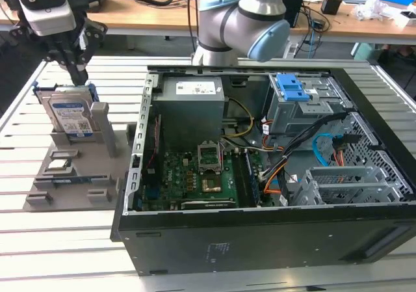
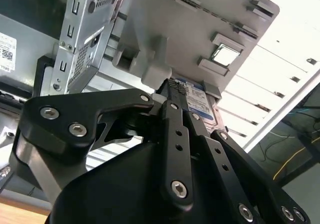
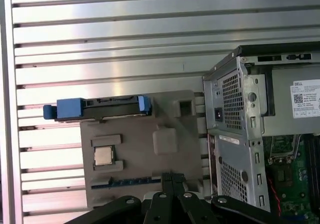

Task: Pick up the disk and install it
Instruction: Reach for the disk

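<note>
The gripper (image 1: 80,76) hangs over the disk (image 1: 70,113), its fingers pressed together with nothing between them. In the exterior view the tips are just above the disk's top edge, toward that edge's end on the exterior view's right. Whether they touch it I cannot tell.

The disk stands upright on its long edge in a slot of a grey holder (image 1: 71,198). Its white-and-blue label faces the holder's front, and the blue bracket shows along its top and sides. In the first wrist view the disk (image 3: 100,108) is seen edge-on from above, along one end of the holder (image 3: 145,134), with the gripper (image 3: 172,176) drawn over the holder's opposite edge. In the second wrist view the gripper (image 2: 177,89) sits in front of the disk's (image 2: 204,103) label.

The holder lies flat on the slatted worktop (image 1: 65,253), near its edge on the exterior view's left. It also carries a chip (image 1: 58,165) in a square pocket and a memory stick (image 1: 75,178) in a groove beside it.

An open PC case (image 1: 260,240) lies on its side just beside the holder, taking up the middle of the worktop and its side on the exterior view's right. Inside are a power supply (image 1: 192,103), a green board (image 1: 195,175) and a grey drive cage (image 1: 296,106) with a blue latch near the far edge. The arm (image 1: 240,12) rises behind the case at the worktop's far edge.
</note>
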### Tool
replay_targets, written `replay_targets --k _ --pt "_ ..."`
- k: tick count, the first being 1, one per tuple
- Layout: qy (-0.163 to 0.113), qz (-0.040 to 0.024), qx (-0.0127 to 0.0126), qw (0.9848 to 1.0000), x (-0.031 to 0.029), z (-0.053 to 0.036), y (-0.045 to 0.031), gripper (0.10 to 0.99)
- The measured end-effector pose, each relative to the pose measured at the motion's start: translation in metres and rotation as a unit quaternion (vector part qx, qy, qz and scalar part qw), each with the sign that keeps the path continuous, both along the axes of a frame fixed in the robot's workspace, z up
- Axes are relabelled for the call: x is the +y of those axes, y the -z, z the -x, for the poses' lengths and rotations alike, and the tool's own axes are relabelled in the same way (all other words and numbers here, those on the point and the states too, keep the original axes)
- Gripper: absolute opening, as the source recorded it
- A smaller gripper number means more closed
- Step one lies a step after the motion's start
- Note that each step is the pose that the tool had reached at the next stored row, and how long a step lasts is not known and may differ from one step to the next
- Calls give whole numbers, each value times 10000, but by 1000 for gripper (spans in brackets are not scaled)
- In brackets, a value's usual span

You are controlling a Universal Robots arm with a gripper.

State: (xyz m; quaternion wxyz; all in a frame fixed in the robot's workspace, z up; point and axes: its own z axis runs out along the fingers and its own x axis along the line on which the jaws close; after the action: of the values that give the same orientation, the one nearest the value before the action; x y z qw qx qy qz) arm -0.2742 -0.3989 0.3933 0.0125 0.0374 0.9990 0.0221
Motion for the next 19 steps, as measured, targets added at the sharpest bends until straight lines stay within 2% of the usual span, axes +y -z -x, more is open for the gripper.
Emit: replay_targets --k 2,11,15,19 --pt "0 0 0 10000 0 77 0 106" --pt "1 0 0 10000 0 289 0 106" --pt "0 0 0 10000 0 475 0 106" --pt "0 0 0 10000 0 577 0 106"
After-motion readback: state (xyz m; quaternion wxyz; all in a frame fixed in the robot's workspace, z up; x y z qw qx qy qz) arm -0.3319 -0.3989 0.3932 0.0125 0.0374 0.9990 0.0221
